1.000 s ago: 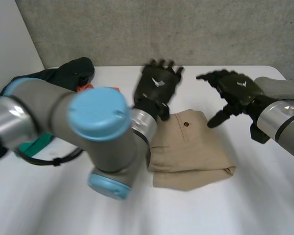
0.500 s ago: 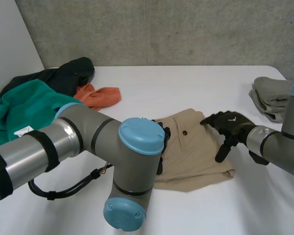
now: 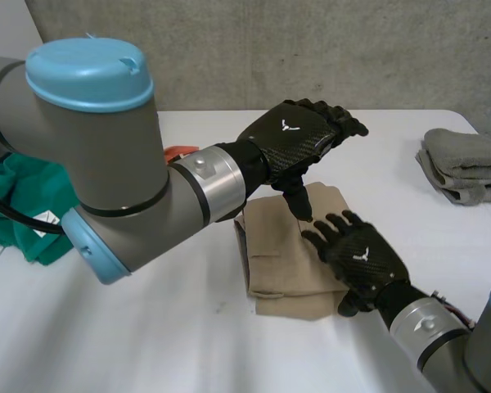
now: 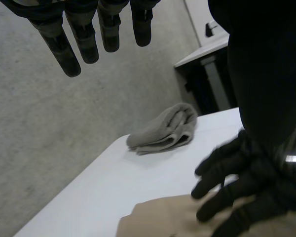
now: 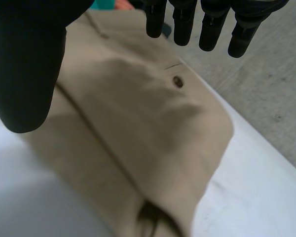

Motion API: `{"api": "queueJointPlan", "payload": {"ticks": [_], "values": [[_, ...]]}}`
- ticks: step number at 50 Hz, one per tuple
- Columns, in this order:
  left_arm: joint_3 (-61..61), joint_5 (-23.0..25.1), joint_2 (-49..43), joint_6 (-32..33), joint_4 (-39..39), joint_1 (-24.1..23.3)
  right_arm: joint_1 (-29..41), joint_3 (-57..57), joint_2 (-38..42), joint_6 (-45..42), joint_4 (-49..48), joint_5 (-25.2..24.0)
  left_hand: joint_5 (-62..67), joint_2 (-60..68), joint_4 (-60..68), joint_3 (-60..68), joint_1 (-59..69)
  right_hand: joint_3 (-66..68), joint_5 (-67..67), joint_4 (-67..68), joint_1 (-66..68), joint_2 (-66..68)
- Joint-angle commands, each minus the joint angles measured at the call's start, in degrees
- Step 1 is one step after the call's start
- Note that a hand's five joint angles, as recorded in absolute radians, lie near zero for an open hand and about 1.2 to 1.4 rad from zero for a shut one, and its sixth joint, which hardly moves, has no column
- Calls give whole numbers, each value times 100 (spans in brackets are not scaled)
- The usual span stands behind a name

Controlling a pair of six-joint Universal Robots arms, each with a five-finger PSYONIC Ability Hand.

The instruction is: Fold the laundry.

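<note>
The beige folded cotton garment [image 3: 282, 254] lies around the middle of the white worktop [image 3: 147, 344], doubled into a compact rectangle with a small button [image 5: 177, 81] facing up. We read the left robot hand [image 3: 299, 135] as open: it hangs above the garment's far edge with its fingers [image 4: 84, 42] straight, its thumb pointing down, and nothing in its grasp. The right robot hand [image 3: 362, 258] is likewise open, with its fingers [image 5: 212, 24] straight and spread over the garment's right side; we cannot tell whether the palm touches the fabric. A grey folded cloth [image 3: 466, 164] rests near the far right corner of the worktop, and a teal crumpled cloth [image 3: 20, 192] sits by the left edge. We judge that the fold of the beige garment is at or near completion, and that the step in hand is flattening or release. The next move, in our judgement, calls for either a flat press along the thick folded edge nearest the robot, or a transfer toward the grey cloth. A transfer needs both robot hands under opposite edges so that the layers do not slip apart. The teal cloth awaits folding.
</note>
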Motion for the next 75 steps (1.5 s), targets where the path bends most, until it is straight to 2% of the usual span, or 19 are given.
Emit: {"api": "queueJointPlan", "payload": {"ticks": [1,6,14,21,24,25,27,28,29,30,39,51,58,65,70,75], "values": [[45,143,-31,-155,-127,49,67,-40,733,-345,-514,3,194,318,332,270,408,-205,-298,-220,-237,-143],[10,143,-57,-155,-127,32,103,-190,918,-381,-909,55,211,335,349,286,424,-205,-298,-220,-237,-143],[1,143,-66,-155,-127,32,103,-471,1331,-381,-1647,512,211,335,349,286,424,-14,-107,-29,-46,48],[-25,143,-58,-163,-127,49,173,-857,1603,-363,-1718,591,211,335,349,286,424,240,147,225,208,302],[-25,143,-58,-163,-127,49,182,-1016,1779,-345,-1710,583,211,335,349,286,424,810,718,795,778,873],[-25,143,-58,-163,-127,49,182,-1042,1814,-345,-1709,574,211,335,349,286,424,1112,1019,1097,1080,1174],[-34,143,-66,-163,-127,49,190,-1165,1885,-345,-1718,539,211,335,349,286,424,3107,3015,3092,3075,3170],[-34,143,-66,-163,-127,58,190,-1200,1885,-337,-1718,530,211,335,349,286,424,4449,4356,4434,4417,4511],[-34,143,-66,-163,-127,58,190,-1244,1885,-302,-1718,513,211,335,349,286,424,6494,6401,6479,6462,6556],[-34,135,-66,-163,-127,58,173,-1314,1859,-258,-1762,512,211,335,349,286,424,6792,6699,6777,6760,6854],[-17,74,21,-163,-92,137,50,-2175,1823,-21,-1709,600,211,335,349,286,424,6795,6702,6780,6763,6857],[-8,-85,241,-163,216,225,-907,-4407,1929,1578,-1288,600,211,335,349,286,424,6795,6702,6780,6763,6857],[-8,-155,294,-172,225,243,-1742,-6033,2684,2510,-1138,591,211,335,349,286,424,6795,6702,6780,6763,6857],[-60,-164,285,-172,216,251,-2507,-7466,3984,2537,-506,495,194,318,332,270,407,6795,6702,6780,6763,6857],[-148,-164,294,-181,225,243,-2981,-8380,5020,2537,73,48,160,284,298,236,374,6795,6702,6780,6763,6857],[-166,-164,294,-216,225,216,-3281,-8619,5488,2511,286,-217,160,284,298,236,374,6795,6702,6780,6763,6857]]}}
